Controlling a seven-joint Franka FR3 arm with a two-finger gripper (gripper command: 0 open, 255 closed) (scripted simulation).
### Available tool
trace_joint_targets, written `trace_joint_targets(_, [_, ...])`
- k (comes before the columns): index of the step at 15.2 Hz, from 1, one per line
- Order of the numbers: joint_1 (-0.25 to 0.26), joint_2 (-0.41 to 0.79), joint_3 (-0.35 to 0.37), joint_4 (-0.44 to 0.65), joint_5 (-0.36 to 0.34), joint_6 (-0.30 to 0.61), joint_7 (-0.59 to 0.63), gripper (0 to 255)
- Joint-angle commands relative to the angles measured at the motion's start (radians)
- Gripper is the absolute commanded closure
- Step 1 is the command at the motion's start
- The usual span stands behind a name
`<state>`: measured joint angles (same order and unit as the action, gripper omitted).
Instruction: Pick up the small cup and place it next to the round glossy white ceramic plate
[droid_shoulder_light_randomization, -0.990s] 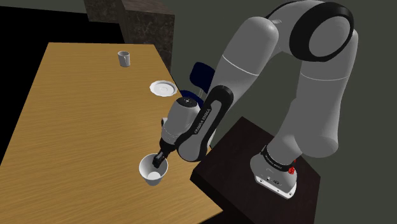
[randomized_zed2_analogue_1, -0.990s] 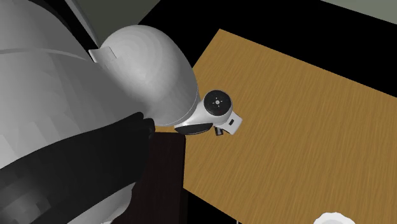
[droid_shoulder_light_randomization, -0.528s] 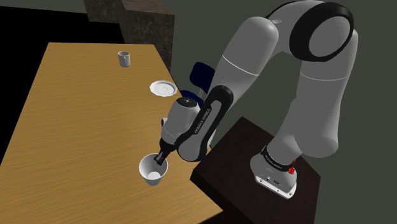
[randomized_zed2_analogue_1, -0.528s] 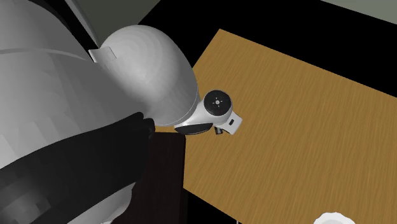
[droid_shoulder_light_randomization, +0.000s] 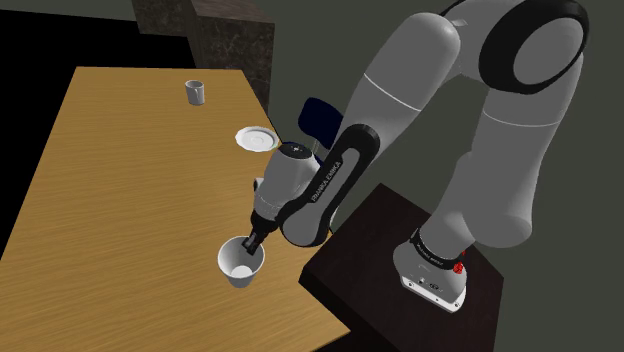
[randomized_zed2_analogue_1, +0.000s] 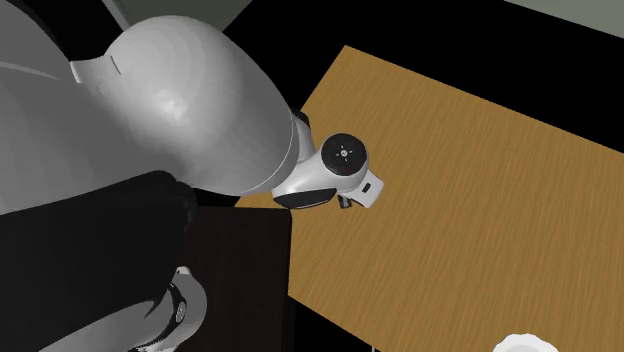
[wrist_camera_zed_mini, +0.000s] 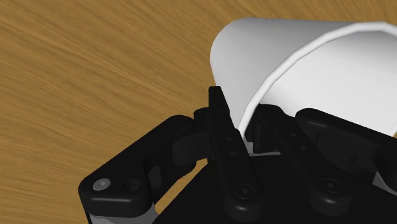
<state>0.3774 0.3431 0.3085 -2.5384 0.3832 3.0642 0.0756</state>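
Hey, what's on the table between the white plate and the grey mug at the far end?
Nothing: in the shoulder view, only bare wooden table lies between the plate and the grey mug.

1. Wooden table (droid_shoulder_light_randomization: 120, 200): warm brown grain, its long top running toward the shoulder view's upper left.
2. Blue chair (droid_shoulder_light_randomization: 318, 113): partly hidden, just beyond the table's edge.
3. Mottled, stone-textured block (droid_shoulder_light_randomization: 220, 40): behind the table's far end.
4. Grey-green wall (droid_shoulder_light_randomization: 330, 45): plain, evenly lit.
5. Black area (droid_shoulder_light_randomization: 40, 40): beside the block, past the table.
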Motion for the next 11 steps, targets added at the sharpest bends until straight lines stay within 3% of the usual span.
trace_joint_targets(1, [0.004,-0.037,-0.002,-0.009,0.0,-0.028,0.009,255])
trace_joint_targets(11, [0.014,-0.202,-0.017,-0.031,-0.018,-0.17,0.05,255])
